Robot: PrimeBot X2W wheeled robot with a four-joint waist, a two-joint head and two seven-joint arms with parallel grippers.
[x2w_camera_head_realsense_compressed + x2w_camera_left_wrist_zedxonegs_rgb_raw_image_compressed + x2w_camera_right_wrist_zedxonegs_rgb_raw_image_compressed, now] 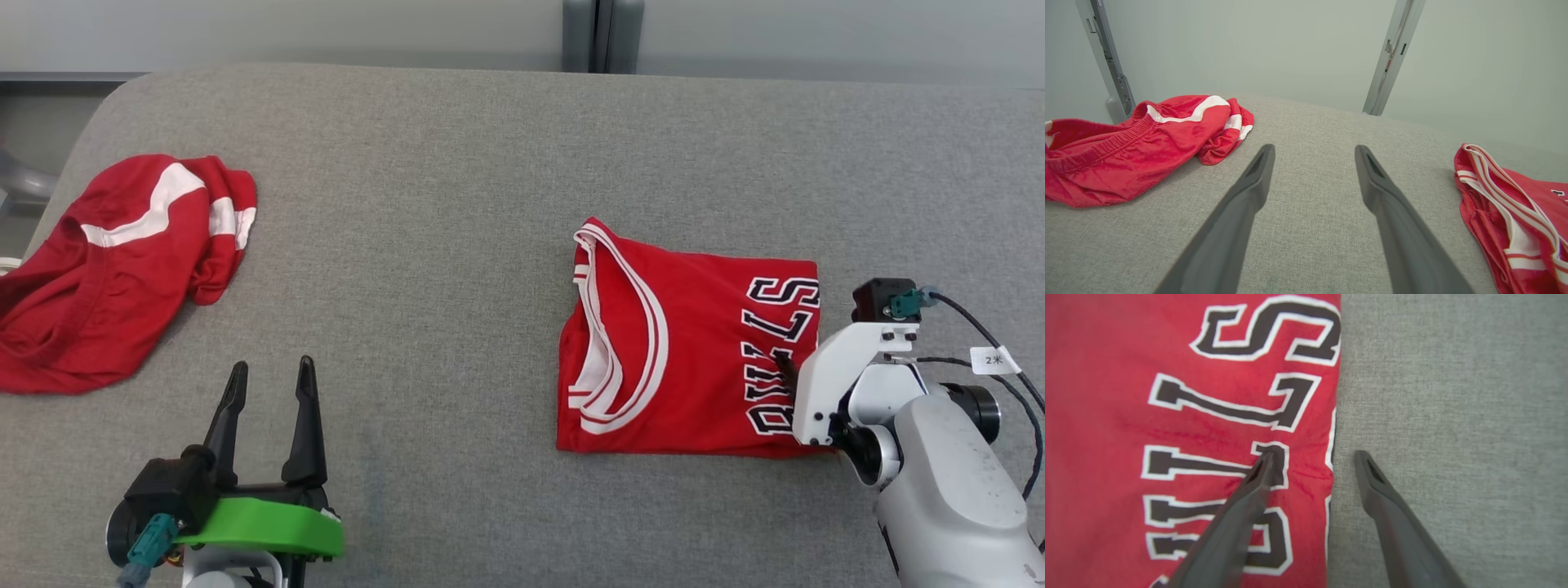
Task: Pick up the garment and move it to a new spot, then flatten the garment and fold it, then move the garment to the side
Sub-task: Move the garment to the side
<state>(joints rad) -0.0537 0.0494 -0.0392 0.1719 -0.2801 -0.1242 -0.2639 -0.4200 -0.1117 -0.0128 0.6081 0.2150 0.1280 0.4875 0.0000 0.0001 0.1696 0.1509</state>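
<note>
Two red garments on grey table [424,204]: folded jersey [686,351] right of centre, crumpled shorts [114,269] far left. Right claw [1314,455] spread — straddling jersey's lettered edge, half over cloth, half over table. Left claw [271,371] spread too, above bare table.

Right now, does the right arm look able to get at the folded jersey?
Probably yes: the open right claw straddles the jersey at its edge, one finger over the fabric, the other over bare grey padding, with nothing between.
</note>
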